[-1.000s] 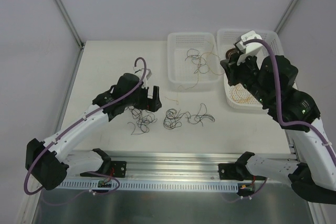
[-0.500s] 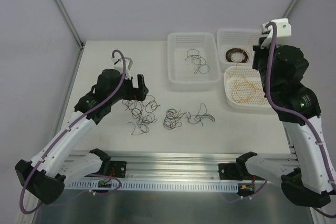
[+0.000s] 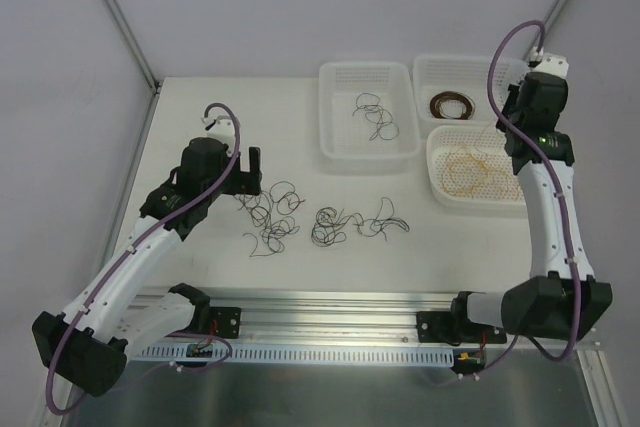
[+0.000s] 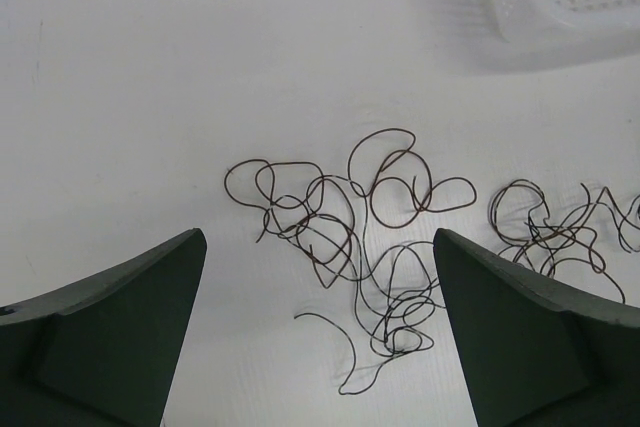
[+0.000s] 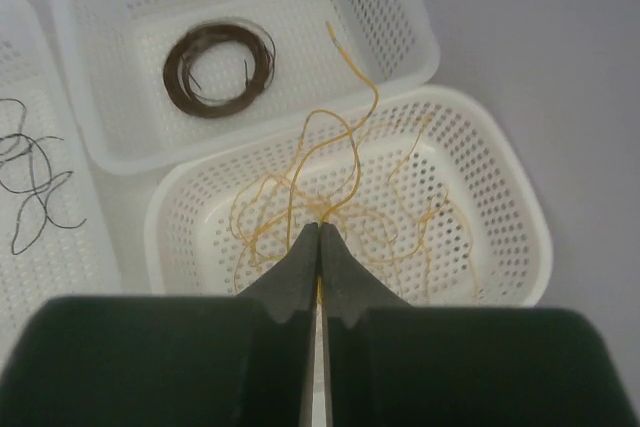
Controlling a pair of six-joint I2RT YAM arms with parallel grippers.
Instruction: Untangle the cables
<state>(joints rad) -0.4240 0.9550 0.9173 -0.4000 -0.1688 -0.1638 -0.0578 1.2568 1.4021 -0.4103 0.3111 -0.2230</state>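
Observation:
Loose cables, thin dark curly wires, lie tangled in two clumps mid-table. My left gripper hovers open just left of them. In the left wrist view its gripper frames the dark brown tangle with nothing between the fingers. My right gripper is shut on a yellow cable, which rises from the jaw tips and curls above the yellow pile in the near-right basket.
A white basket holds black cables. The far-right basket holds a coiled dark brown cable. The cell's frame posts and walls close in the table at the back and sides. The arm bases' rail runs along the near edge.
My right arm has swung down and to the right from between the baskets to over the right baskets, carrying the yellow cable into the near-right one. My left arm has drawn back to the left.

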